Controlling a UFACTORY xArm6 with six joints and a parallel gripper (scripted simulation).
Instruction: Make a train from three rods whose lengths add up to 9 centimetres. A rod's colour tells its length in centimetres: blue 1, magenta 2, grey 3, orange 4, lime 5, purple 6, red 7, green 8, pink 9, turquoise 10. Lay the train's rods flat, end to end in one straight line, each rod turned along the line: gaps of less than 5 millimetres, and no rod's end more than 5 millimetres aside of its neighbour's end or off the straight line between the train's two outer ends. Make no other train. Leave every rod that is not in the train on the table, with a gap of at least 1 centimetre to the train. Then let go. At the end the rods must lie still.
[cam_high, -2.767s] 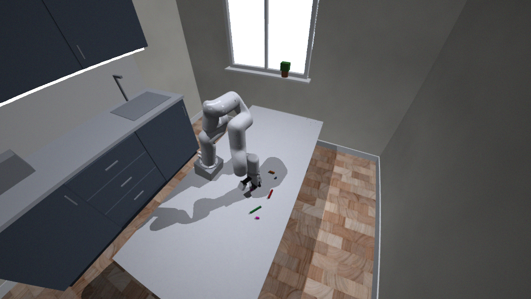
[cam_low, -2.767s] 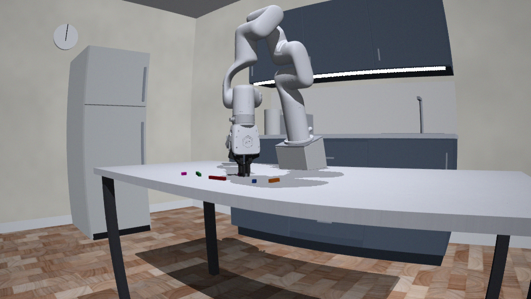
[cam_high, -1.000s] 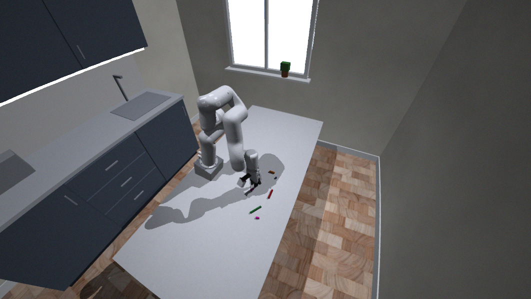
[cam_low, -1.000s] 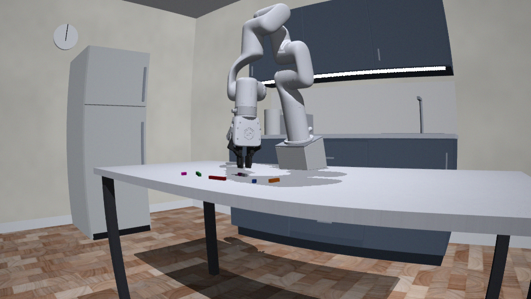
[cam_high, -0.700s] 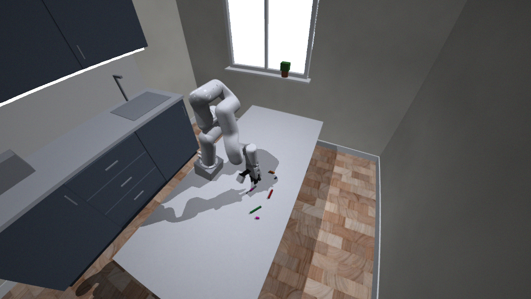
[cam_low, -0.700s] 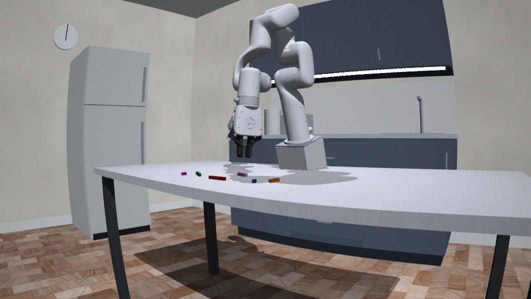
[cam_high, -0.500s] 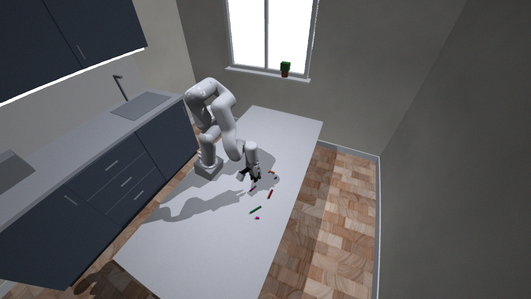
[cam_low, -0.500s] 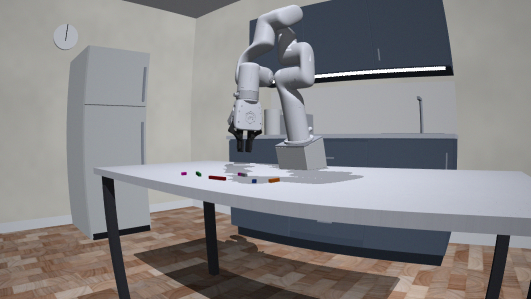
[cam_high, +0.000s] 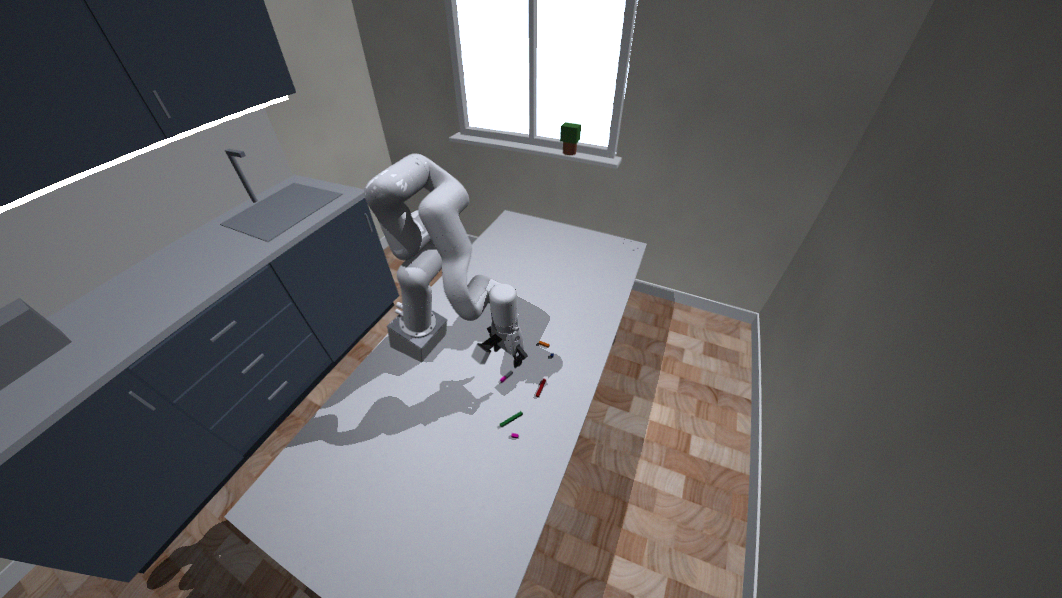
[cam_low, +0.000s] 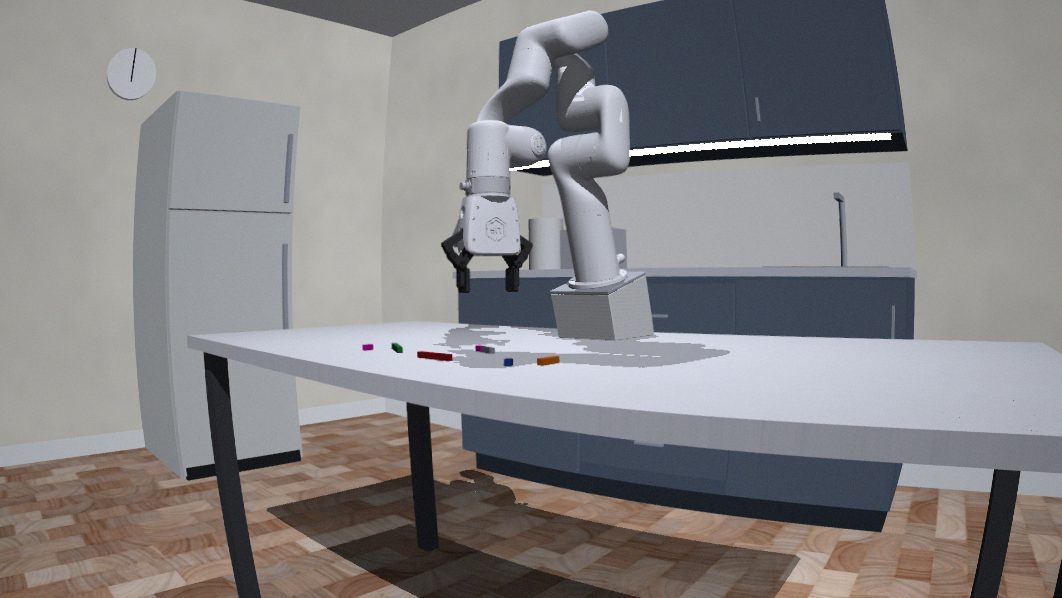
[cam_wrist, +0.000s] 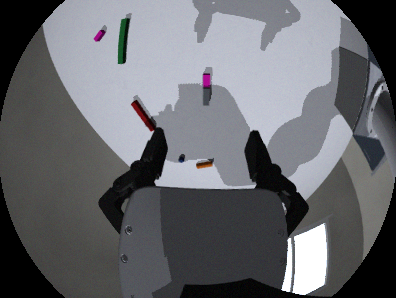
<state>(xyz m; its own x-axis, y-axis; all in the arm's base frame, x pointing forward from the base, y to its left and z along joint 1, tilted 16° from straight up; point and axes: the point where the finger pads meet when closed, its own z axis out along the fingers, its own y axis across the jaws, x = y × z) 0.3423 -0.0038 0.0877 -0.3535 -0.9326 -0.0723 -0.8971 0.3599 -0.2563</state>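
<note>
A: Running this xArm from my desk. What's the gripper (cam_high: 503, 353) (cam_low: 487, 289) (cam_wrist: 206, 138) up to?

B: From my seat, the fingers are spread wide with nothing pinched, and I've got them up above the white table (cam_high: 408, 505) (cam_low: 743, 378) (cam_wrist: 165, 50).

A: And the rods?

B: All lying flat on the tabletop. I see a short magenta rod (cam_high: 504, 379) (cam_low: 478, 347) (cam_wrist: 206, 80) end to end with a grey rod (cam_high: 509, 374) (cam_low: 487, 349) (cam_wrist: 206, 97), pretty much in line. Can't tell if there's a hairline gap.

A: Others?

B: A small blue rod (cam_high: 550, 355) (cam_low: 508, 362) (cam_wrist: 181, 158) sits near an orange rod (cam_high: 544, 344) (cam_low: 548, 361) (cam_wrist: 204, 164), both apart from that pair. So is the long red rod (cam_high: 541, 388) (cam_low: 434, 355) (cam_wrist: 143, 115). My green rod (cam_high: 511, 419) (cam_low: 396, 347) (cam_wrist: 121, 42) is farther off, with a second magenta rod (cam_high: 515, 436) (cam_low: 367, 346) (cam_wrist: 99, 35) near it. No three-rod train yet.

A: Any containers?

B: Just one I can make out, lol: a reddish-brown pot (cam_high: 569, 148) on the windowsill (cam_high: 520, 147), with a blocky green plant (cam_high: 570, 132) in it.
</note>
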